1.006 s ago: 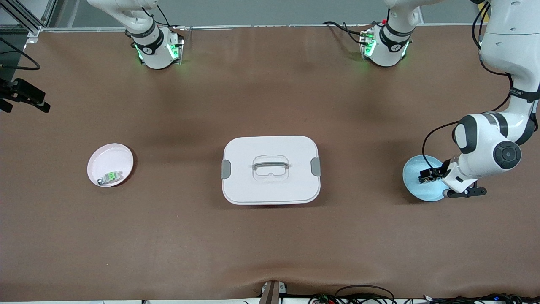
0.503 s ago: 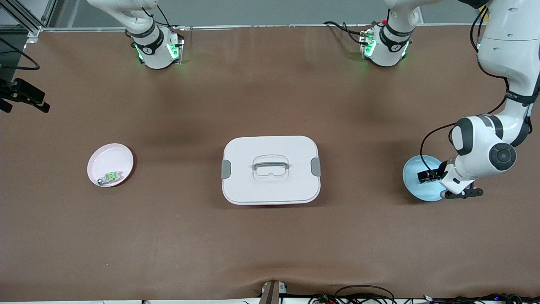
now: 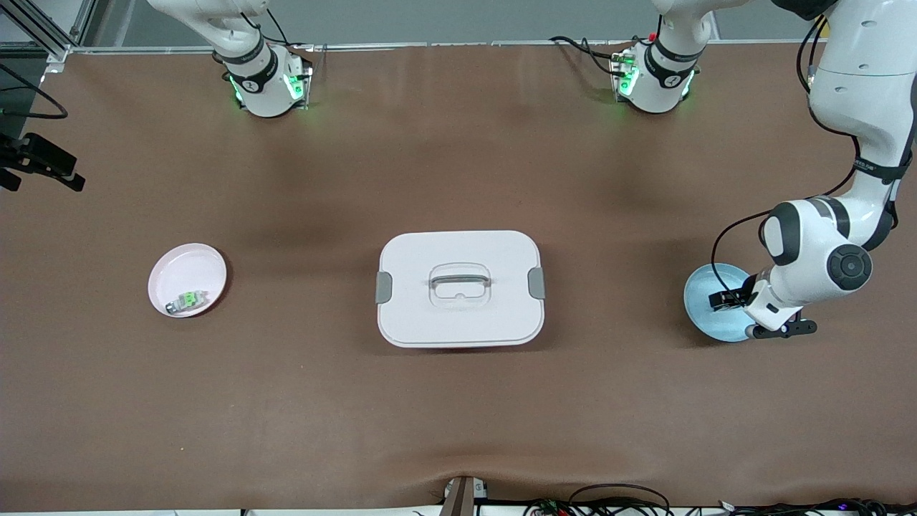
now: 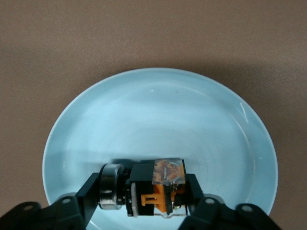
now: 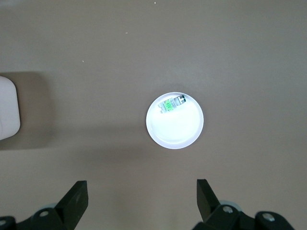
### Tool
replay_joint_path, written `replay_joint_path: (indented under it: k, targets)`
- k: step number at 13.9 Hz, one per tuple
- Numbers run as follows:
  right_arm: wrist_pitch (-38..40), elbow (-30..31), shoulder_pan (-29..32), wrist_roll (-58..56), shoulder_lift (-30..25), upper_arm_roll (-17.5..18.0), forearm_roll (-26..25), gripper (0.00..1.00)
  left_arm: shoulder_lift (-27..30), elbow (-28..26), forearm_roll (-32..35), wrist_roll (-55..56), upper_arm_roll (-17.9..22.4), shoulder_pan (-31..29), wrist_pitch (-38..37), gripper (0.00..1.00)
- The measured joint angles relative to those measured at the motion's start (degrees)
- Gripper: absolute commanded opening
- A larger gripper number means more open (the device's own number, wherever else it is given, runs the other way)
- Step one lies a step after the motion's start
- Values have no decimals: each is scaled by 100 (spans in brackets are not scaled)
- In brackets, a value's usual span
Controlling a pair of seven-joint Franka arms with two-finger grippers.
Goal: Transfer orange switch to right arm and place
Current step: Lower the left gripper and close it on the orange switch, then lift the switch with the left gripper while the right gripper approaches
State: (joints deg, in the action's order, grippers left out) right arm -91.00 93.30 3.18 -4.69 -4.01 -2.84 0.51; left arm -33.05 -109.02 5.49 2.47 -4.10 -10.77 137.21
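We find the left gripper [image 4: 144,203] down in the pale blue plate [image 4: 158,110] at the left arm's end of the table, its two black fingers [image 4: 91,191] only starting to close around the orange switch [image 4: 156,189], one on each flank, so the pickup grip is not made yet. The switch sits between them low in the plate; we cannot tell whether it is clear of the glaze or touching it. It is a small blocky black part with a translucent orange centre, an orange clip tab below it, and a round silvery collar at one end lying close against one finger. From the front camera we see the same gripper [image 3: 725,301] over that plate [image 3: 706,315]. As we judge it, only the approach is done: the grasp, the carry toward mid-table, the handover and the placing all remain. The right gripper [image 5: 142,194] hangs high over the right arm's end of the table with its fingers spread wide and nothing between them, waiting above the pink plate [image 5: 175,139], which holds the green-centred switch [image 5: 171,104]. The white lidded box [image 3: 459,288] sits mid-table between the two plates.
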Motion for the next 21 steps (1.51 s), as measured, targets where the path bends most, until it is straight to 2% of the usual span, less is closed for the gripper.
replay_joint_path:
  k: [1,2,6,9,11,14,17,21]
  targets:
    - [13,0,0,0,0,1,0,100,-1,11,0,0,0,0,0,14]
    - [31,0,0,0,0,1,0,100,-3,19,0,1,0,0,0,0]
    - [129,0,-8,-1,0,12,0,100,2,117,-1,131,-25,11,3,0]
    - [340,-2,-80,-5,0,31,2,100,165,262,-221,214,-278,13,-143,0]
    - [551,-50,-255,-8,-1,40,2,100,387,409,-770,243,-427,32,-633,0]
    - [743,-120,-592,129,-33,54,18,100,601,913,-1565,522,-479,42,-1786,0]
    - [939,-127,-970,772,-77,142,38,100,748,1439,-1687,1504,-799,29,-2580,0]
    - [994,-119,-1788,2373,-228,374,230,100,907,2021,-1694,3547,-1657,59,-3146,0]
